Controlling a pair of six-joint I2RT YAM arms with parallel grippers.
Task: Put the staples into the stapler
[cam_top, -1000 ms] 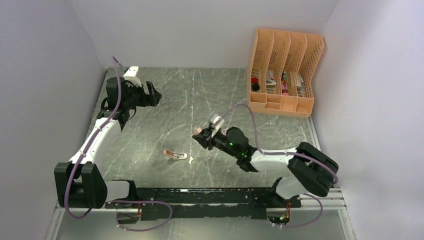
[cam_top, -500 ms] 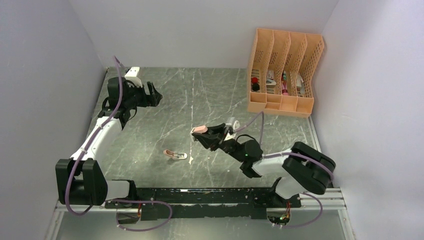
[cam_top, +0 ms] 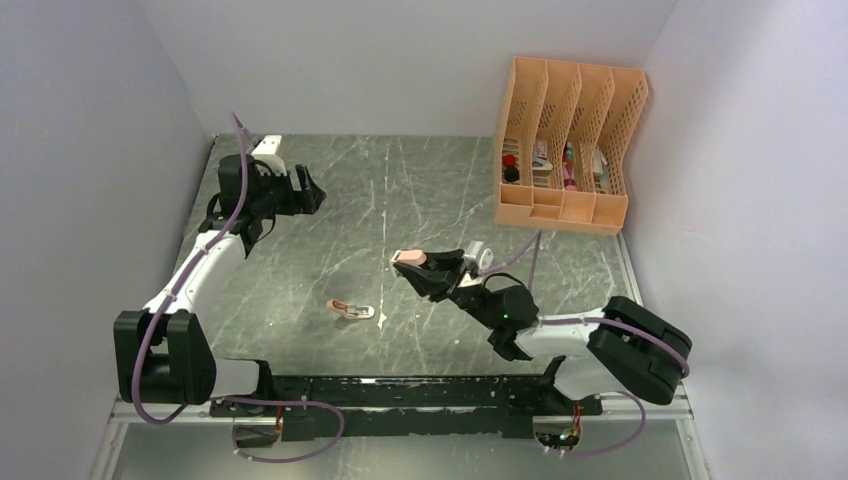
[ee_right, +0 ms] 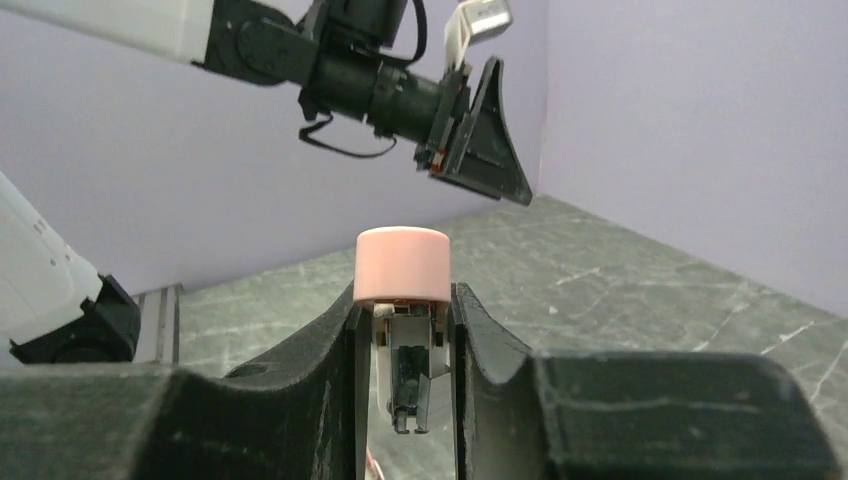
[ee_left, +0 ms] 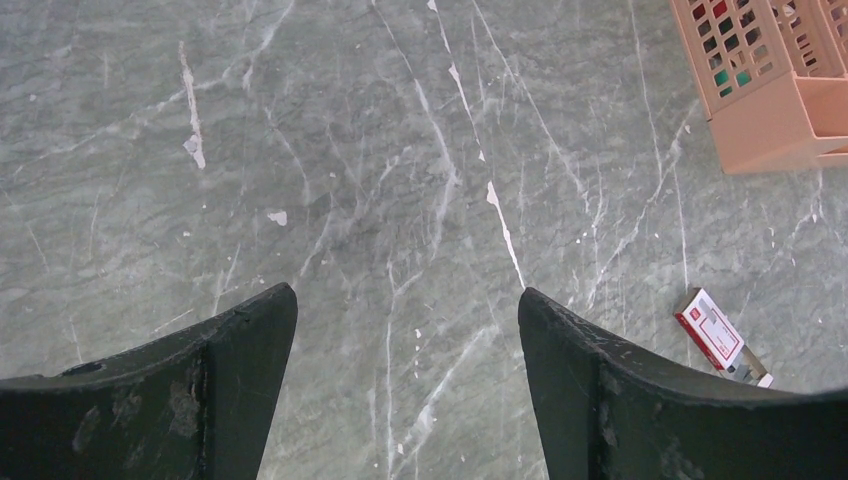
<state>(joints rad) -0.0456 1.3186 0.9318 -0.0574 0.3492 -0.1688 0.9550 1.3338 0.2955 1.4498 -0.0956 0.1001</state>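
Right gripper (ee_right: 403, 300) pinches the stapler (ee_right: 402, 262); the staples (ee_left: 714, 333), lying right of the stapler, are likely light and crushable: grasp the box's long sides

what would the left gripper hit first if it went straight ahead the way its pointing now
Most likely the bare tabletop: the left gripper, open, tilts down at marble with nothing between its fingers. The staple box and the orange organizer lie off to the side of that line.

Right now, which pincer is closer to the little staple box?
Right. The right pincer, holding the pink stapler, is above the staple box; the left pincer is open, farther away toward the back.
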